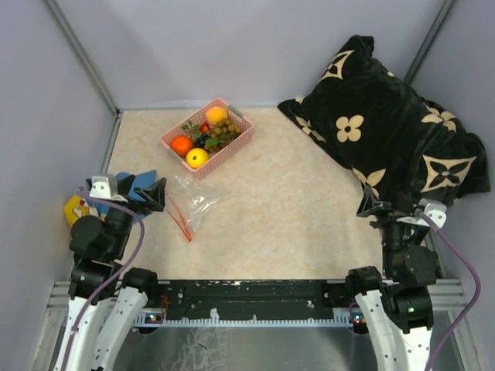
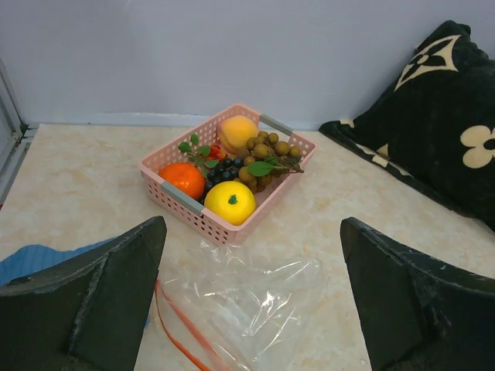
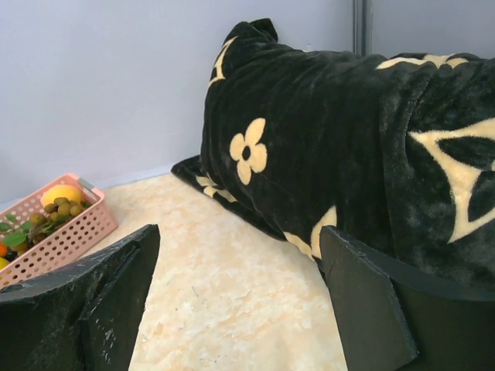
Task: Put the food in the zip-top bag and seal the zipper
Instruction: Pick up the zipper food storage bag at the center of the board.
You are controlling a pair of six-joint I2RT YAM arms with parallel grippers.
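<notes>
The food lies in a pink basket [image 1: 229, 154] at the back left: an orange fruit [image 1: 182, 144], a yellow fruit [image 1: 196, 158], a tan berry cluster [image 1: 225, 131] and dark grapes [image 2: 222, 171]. The clear zip-top bag [image 1: 195, 198] lies flat and empty on the table just in front of the basket. Its red-orange zipper [image 1: 180, 221] runs along the bag's left edge. My left gripper [image 1: 158, 195] hovers open just left of the bag, which shows between its fingers [image 2: 116, 286] in the left wrist view. My right gripper [image 1: 373, 207] is open over bare table at the right, holding nothing.
A big black pillow [image 1: 387, 131] with cream flower prints fills the back right corner, close to my right gripper. A blue-and-yellow cloth [image 1: 74, 207] lies under my left arm at the left edge. Grey walls enclose the table on three sides.
</notes>
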